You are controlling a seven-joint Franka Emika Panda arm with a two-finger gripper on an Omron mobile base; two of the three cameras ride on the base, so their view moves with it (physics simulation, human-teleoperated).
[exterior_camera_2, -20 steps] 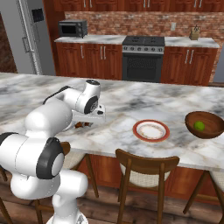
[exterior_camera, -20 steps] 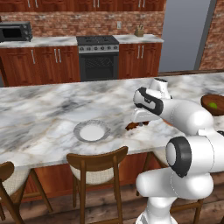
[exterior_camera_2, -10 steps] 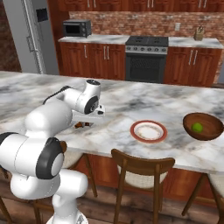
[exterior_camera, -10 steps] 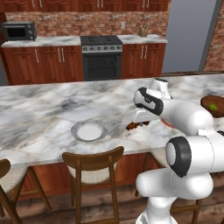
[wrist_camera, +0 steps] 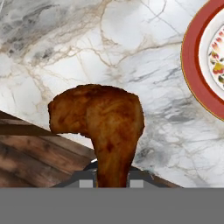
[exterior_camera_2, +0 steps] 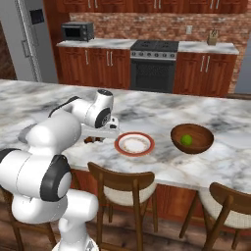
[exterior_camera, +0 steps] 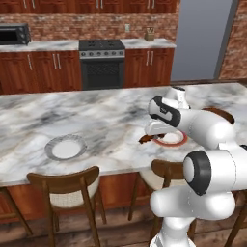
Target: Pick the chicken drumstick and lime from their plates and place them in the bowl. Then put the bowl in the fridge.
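One fridge [exterior_camera: 202,38] stands grey at the far wall, and one long marble counter [exterior_camera: 87,120] lies before me with four wooden chairs along its near edge. On the counter I count two plates: the plate with the grey rim [exterior_camera: 65,147] lies well apart on my left, and the plate with the orange-red rim [exterior_camera_2: 134,144] lies just beside my hand. There is one bowl [exterior_camera_2: 192,138], dark brown, to the right of that plate, and one lime [exterior_camera_2: 186,140] rests inside it. One chicken drumstick [wrist_camera: 103,122] is in my pincer [wrist_camera: 112,177], which is closed on its thin bone end, with the plump end hanging over the counter. Compared with one second ago, my base has driven sideways; the grip on the drumstick stays the same.
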